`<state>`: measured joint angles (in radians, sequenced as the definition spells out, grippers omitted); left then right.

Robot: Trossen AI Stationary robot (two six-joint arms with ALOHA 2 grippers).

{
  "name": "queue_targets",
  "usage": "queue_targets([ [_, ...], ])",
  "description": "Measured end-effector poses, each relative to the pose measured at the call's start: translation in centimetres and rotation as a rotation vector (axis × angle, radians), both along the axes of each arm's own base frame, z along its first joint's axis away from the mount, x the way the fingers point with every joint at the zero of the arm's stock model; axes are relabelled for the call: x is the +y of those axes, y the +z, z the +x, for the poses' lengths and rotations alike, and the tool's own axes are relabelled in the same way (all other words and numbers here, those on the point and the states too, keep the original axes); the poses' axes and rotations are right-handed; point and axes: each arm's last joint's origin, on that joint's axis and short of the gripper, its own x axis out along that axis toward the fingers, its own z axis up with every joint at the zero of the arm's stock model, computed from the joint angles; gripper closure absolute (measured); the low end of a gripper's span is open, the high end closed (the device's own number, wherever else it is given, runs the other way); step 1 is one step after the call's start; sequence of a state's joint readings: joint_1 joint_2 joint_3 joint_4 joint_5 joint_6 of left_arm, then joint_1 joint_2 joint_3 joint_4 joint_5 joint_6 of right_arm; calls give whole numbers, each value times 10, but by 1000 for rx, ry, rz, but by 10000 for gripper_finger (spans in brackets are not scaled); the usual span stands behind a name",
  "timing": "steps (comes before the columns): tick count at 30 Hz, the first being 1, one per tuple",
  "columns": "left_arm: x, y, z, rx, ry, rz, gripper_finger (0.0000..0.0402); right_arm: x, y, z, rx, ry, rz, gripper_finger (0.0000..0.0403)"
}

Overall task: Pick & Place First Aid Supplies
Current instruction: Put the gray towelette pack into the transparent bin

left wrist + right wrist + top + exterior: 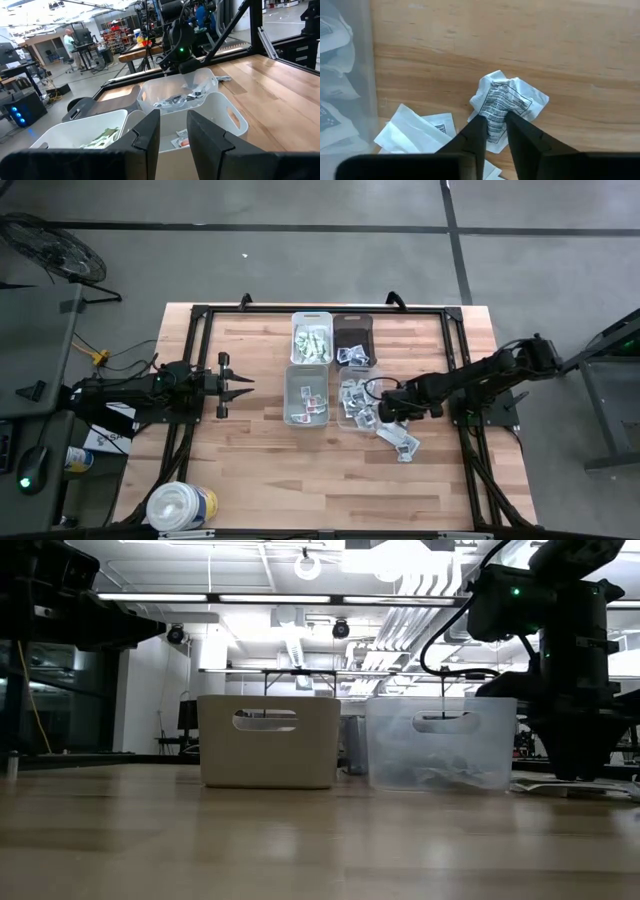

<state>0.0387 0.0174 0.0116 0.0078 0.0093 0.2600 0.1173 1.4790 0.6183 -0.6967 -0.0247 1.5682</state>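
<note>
I have the right tool (492, 125) down at the counter (250, 470), just beside the clear bin (357, 402) on its right side. Its fingers (475, 137) pinch a crumpled white packet (507, 102) with dark print, which bulges up between the tips while still lying on the wood. More packets (398, 440) lie loose on the counter close by, touching or overlapping one another. The clear bin holds a heap of packets; the white bin (311, 337) holds greenish ones, and a few lie in the near white bin (306, 395). A dark bin (352, 332) stands beside the white one.

The left tool (237, 385) waits above the counter's left side, well apart from the bins, its fingers (147, 137) parted by a narrow gap and holding nothing.
</note>
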Motion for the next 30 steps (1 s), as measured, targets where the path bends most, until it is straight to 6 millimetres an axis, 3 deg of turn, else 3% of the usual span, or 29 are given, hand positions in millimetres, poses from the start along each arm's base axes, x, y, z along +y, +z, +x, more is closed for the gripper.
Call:
queue_targets([
  [8,0,0,0,0,0,0,305,0,22,-9,-77,12,20,392],
  [18,0,0,0,-1,0,0,305,10,64,-20,-372,67,3,395],
  [23,0,0,0,0,1,0,305,20,91,-22,-641,210,-79,395],
  [30,0,0,0,0,0,0,305,38,124,-25,-1006,546,-298,391],
])
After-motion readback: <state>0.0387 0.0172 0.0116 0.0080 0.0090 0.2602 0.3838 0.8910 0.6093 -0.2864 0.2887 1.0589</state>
